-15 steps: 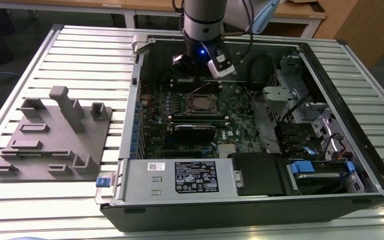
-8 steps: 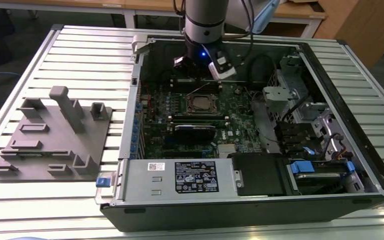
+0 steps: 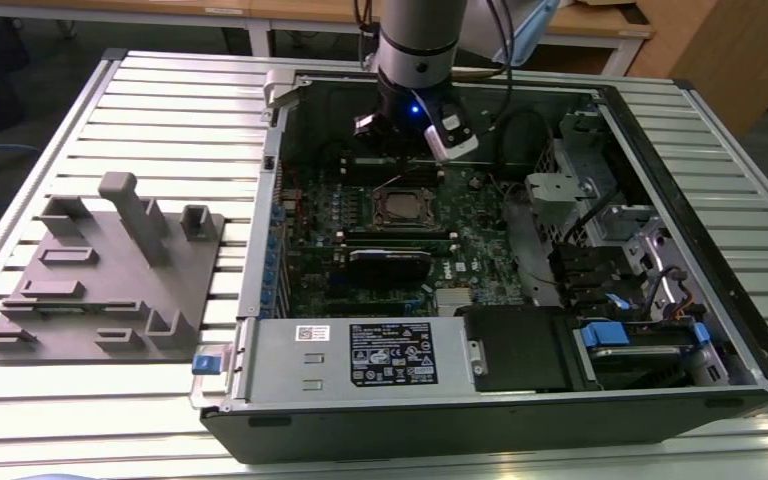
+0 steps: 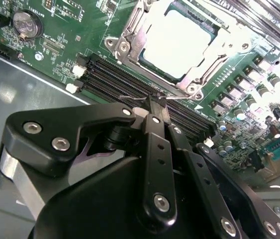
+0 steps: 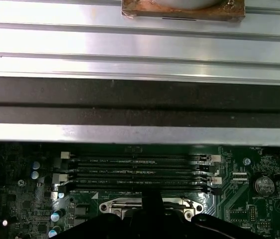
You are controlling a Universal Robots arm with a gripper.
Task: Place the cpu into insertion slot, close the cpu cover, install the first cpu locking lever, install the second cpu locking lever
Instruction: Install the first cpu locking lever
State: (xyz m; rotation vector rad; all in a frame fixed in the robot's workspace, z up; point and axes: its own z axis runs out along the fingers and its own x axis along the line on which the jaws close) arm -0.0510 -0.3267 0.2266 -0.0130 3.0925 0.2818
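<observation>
Gripper (image 3: 408,140) is down inside the open computer case (image 3: 744,330), which lies on the slatted metal surface (image 3: 157,110). In the exterior view it hangs just above the far edge of the insertion slot (image 3: 404,207). In the second wrist view my gripper (image 4: 153,103) is narrow, fingers drawn together to a point. A thin silvery wire (image 4: 132,98) lies right at the tips, but I cannot tell whether it is pinched. The tips sit over the long black memory slots (image 4: 110,74), just beside the near rim of the socket. The cpu (image 4: 177,42) lies flat in the socket, its top reading bright. The cpu cover (image 4: 132,37) lies down around it, the chip showing through the window. A coin cell (image 4: 25,22) sits on the green board (image 4: 65,35), well apart from the socket. The first wrist view shows the memory slots (image 5: 140,172) between the socket and the case wall. A grey fixture plate (image 3: 104,290) rests on the surface at the exterior view's left, and the grey labelled power-supply box (image 3: 357,355) is at the case's near end.
</observation>
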